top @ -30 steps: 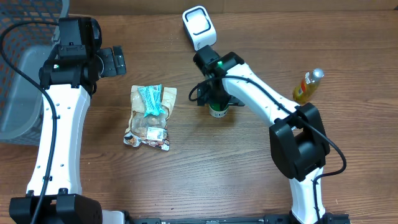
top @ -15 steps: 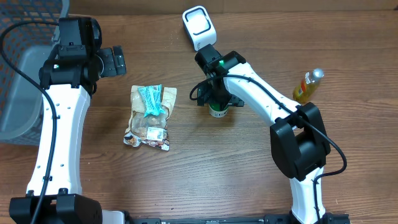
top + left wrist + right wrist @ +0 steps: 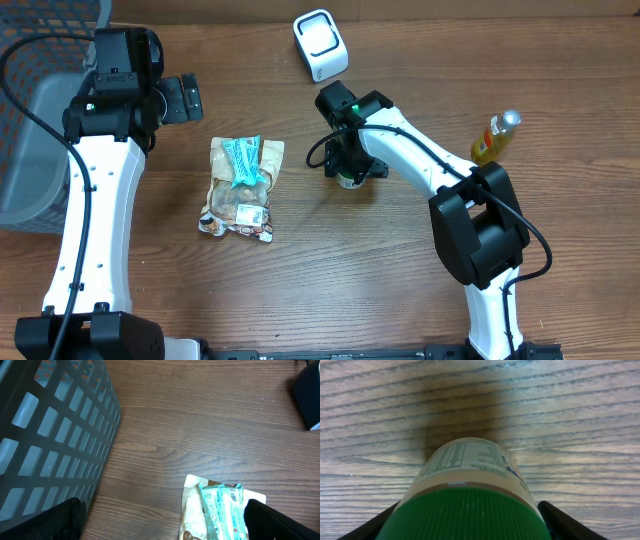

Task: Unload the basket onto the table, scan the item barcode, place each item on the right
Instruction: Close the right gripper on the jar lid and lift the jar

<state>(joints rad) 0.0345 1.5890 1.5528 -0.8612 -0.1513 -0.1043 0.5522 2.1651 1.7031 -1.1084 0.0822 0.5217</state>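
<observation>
High above the worktop (image 3: pixel 350 270), my left hand (image 3: pixel 190 98) stands wide, parked clear. My right hand (image 3: pixel 348 168), short of the scanner (image 3: pixel 320 42), straddles the green-lidded jar (image 3: pixel 465 465) upright directly beneath it for lifting. I cannot confirm grip.

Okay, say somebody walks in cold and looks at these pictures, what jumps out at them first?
The right gripper hangs over a green-lidded jar in the middle of the wooden table, its fingers flanking the lid. Behind it sits a white scanner. Left of the jar lies a pile of snack packets, with a grey basket at the far left edge.
</observation>
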